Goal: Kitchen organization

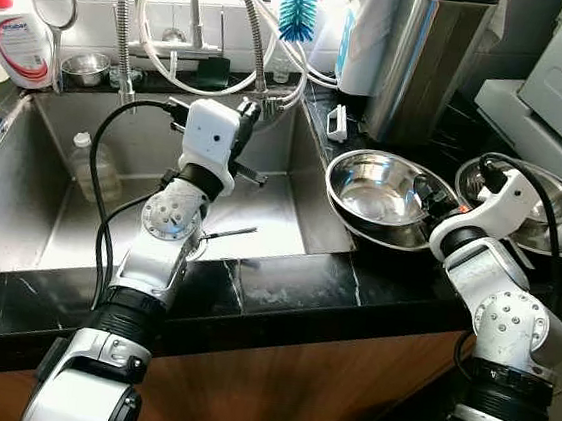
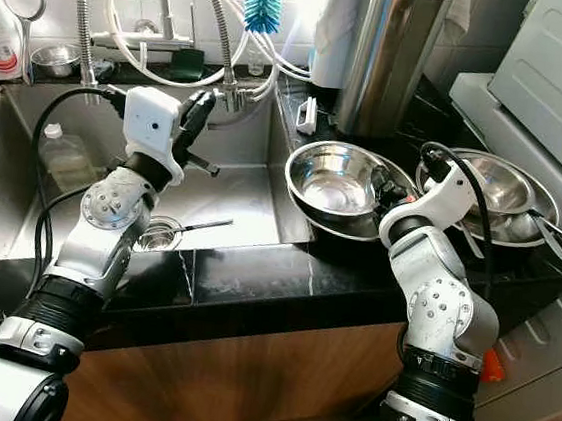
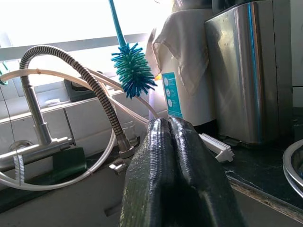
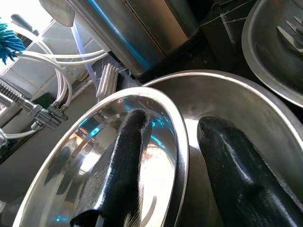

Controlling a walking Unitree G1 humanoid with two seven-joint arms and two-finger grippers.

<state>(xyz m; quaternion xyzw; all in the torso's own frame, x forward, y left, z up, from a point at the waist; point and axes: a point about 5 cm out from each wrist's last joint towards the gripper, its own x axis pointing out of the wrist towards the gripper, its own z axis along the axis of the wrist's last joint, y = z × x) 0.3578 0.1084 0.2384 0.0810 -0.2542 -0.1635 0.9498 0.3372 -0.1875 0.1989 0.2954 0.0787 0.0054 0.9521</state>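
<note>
While the robot is standing at a black marble surface (image 1: 282,296), a steel sink (image 1: 19,213) is taking up the left half of the scene, with a clear plastic bottle (image 1: 93,166) standing at its back left and a thin metal utensil (image 1: 228,232) resting on its floor near the drain. Behind it, a coiled spring faucet (image 1: 123,23) and loops of white hose are rising toward the window. A tall steel canister (image 1: 427,60) is standing at the back of the surface, right of the sink. Two nested pairs of steel bowls are sitting on the surface to the right: the nearer pair (image 1: 378,196) just beside the sink's edge, the farther pair (image 1: 552,214) partly behind the right arm. The left tool (image 1: 246,116) is hovering over the sink near the faucet hoses, its two fingers pressed together and holding nothing. The right tool (image 4: 180,165) is straddling the rim of the nearer pair's upper bowl, one finger inside and one outside, parted around it. A white dish-soap bottle (image 1: 18,37) with a red pump is standing at the back left; its label lettering is too small to read. A blue-green bottle brush (image 1: 298,9) is hanging above the faucet, and a small white scrub brush (image 1: 337,123) is lying by the canister.
</note>
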